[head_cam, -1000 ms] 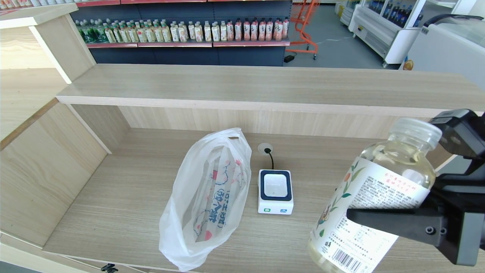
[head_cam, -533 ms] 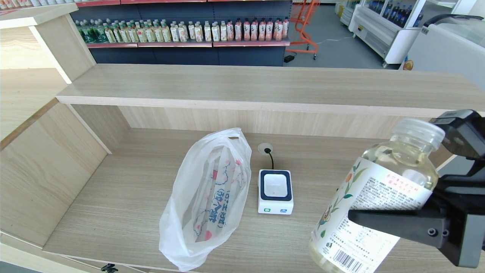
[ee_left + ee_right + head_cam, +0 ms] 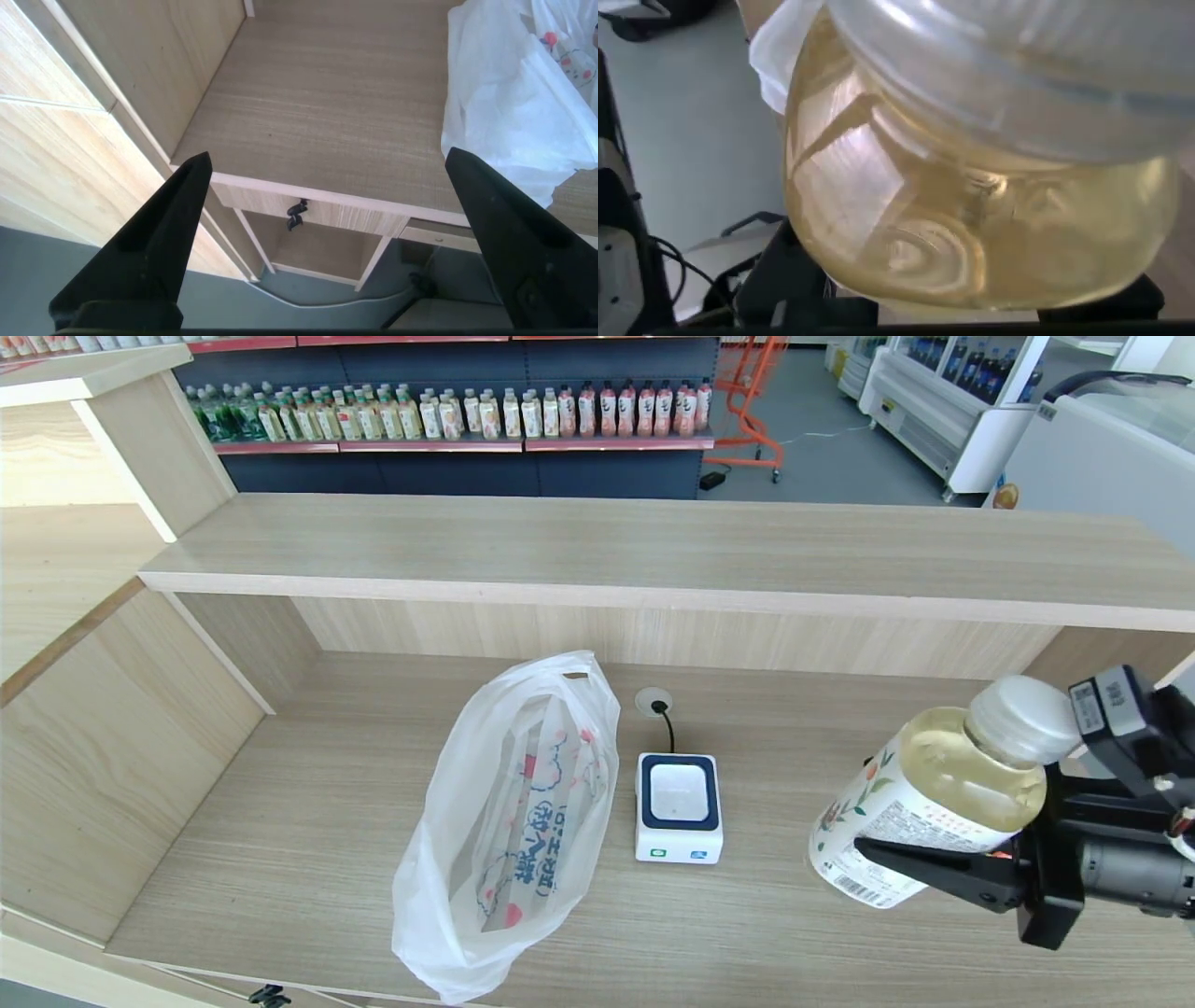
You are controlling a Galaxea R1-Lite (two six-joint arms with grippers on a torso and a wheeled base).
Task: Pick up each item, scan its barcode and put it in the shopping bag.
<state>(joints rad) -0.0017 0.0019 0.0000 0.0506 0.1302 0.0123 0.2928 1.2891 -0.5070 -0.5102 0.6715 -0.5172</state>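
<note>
The bottle [image 3: 943, 775] has dropped lower and farther out over the desk [image 3: 308, 821], and it has turned more upright, cap toward 2 o'clock. The right jaws have gone down with it and are clamped on its labelled middle. Its barcode [image 3: 859, 889] sits near the base and now faces down and toward 8 o'clock, so I judge this to be the swing toward the scan, not yet the scan itself. The bottle hangs at 3 o'clock of the scanner [image 3: 679, 803] and is well apart from it.

The scanner, the bag [image 3: 429, 896] at its 9 o'clock and the packet [image 3: 532, 821] lying inside the bag are where they were. The left jaws stand wide apart with nothing between them, over the desk's near edge at 6 o'clock, close to the bag's bottom end.

The barcode probably still needs carrying toward 9 o'clock, over the scanner's window, before the bottle can go on to the bag.
</note>
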